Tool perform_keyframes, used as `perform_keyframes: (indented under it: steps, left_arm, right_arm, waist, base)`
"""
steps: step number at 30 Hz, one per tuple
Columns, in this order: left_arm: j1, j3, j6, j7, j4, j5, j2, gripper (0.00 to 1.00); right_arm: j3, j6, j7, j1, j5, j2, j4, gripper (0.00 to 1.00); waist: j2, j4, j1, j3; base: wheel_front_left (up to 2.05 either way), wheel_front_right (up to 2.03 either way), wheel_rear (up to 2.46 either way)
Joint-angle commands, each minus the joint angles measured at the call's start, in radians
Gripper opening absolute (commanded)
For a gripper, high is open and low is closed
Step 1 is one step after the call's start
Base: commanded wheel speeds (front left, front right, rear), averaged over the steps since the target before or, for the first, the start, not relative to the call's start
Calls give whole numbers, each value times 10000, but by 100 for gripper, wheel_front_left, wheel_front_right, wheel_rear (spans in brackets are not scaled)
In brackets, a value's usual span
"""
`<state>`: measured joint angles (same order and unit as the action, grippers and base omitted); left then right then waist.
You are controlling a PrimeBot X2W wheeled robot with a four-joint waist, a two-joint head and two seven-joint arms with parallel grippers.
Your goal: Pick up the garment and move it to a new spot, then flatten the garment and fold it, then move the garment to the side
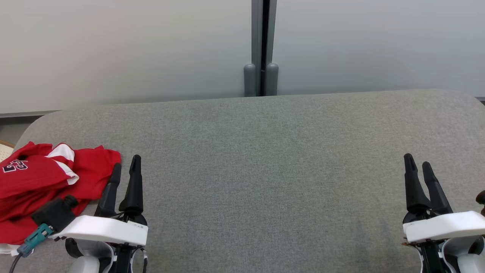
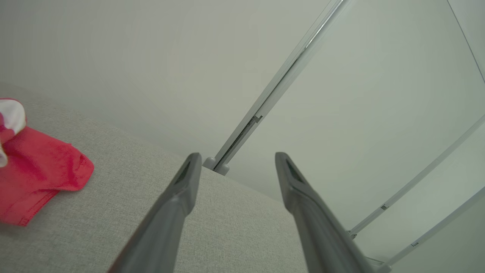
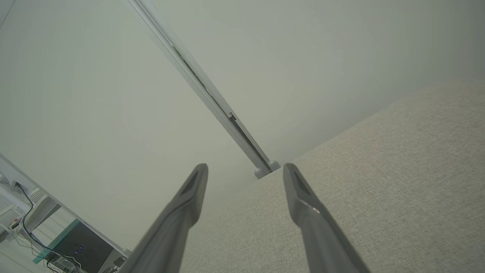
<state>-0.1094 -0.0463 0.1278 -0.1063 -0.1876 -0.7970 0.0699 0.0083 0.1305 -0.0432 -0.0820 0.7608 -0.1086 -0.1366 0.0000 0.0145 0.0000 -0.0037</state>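
Claws hang released and empty, left claw (image 1: 126, 161) and right claw (image 1: 416, 159) alike; the crumpled red jersey garment with white trim (image 1: 38, 178) lies at the left end of the grey fabric-covered worktop (image 1: 265, 159).
The garment sits just beside the left claw, close to the worktop's rounded corner. A shallow pinch on one loose layer could let the heap slip mid-lift or drag it off that edge, and the black cable with a teal plug (image 1: 36, 236) at the left wrist might snag the cloth. Behind the textured surface stand pale frosted wall panels (image 1: 113, 49) joined by a grey post (image 1: 261, 45).
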Motion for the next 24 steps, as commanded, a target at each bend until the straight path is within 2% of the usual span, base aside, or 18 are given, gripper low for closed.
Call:
perform_keyframes:
  steps: [1,24]
  left_arm:
    - [-223,-23,-13,-90,70,338,77,100]
    - [127,-305,-223,-703,-438,3036,242,100]
  right_arm:
    - [26,3,1,-56,-287,-73,169,100]
    - [230,3,116,331,-3042,-24,82,100]
  waist:
    - [0,6,0,-7]
    - [0,111,0,-154]
  base:
    - [0,0,0]
    - [0,0,0]
